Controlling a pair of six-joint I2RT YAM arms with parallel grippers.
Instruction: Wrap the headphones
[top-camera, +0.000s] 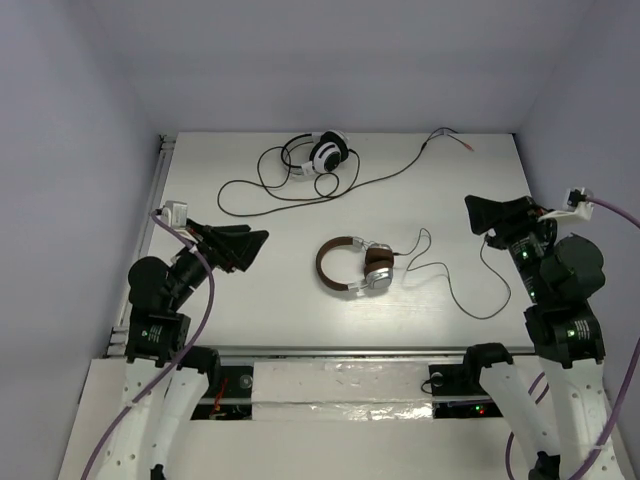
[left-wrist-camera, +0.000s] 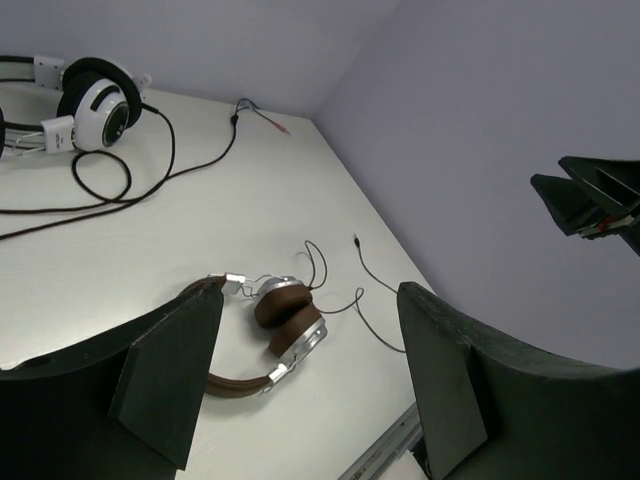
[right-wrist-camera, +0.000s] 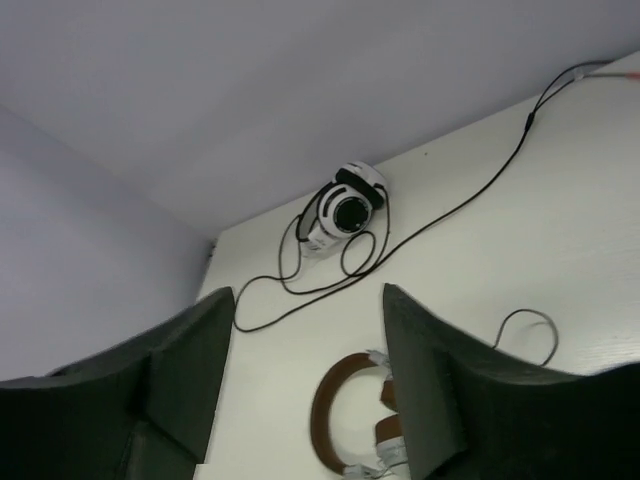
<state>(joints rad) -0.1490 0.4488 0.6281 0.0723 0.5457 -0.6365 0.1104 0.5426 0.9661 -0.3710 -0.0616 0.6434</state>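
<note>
Two grippers, both spread wide and both holding nothing. The left gripper (top-camera: 255, 248) hangs over the table (top-camera: 280, 320) with its fingers aimed at 3 o'clock. The right gripper (top-camera: 478, 222) mirrors it from the other side, fingers aimed at 9 o'clock.

Between them are the headphones (top-camera: 352, 266), lying flat near the middle of the table. The brown headband bows toward 9 o'clock and the earcups are stacked at the 3 o'clock end. The thin black cable (top-camera: 450, 285) is totally loose. It squiggles off the earcups toward 3 o'clock, then runs down to about 4 o'clock, ending near the right arm.

By the look of it the wrap hasn't started, so this is the reach-in step. The next move probably calls for one gripper to pin or lift the headset while the other pinches the cable close to the earcup. That wire is skinny and lies flat on the table, so getting under it could be fiddly.

Room-wise, there's bare tabletop all round the headset, so both arms have a clean approach. At 12 o'clock sit the white-and-black headphones (top-camera: 320, 153) with a long black cable (top-camera: 380, 180) sprawled across the far half. That's worth steering clear of. Walls box the table in at 9, 12 and 3 o'clock, and the near edge runs along 6 o'clock.
</note>
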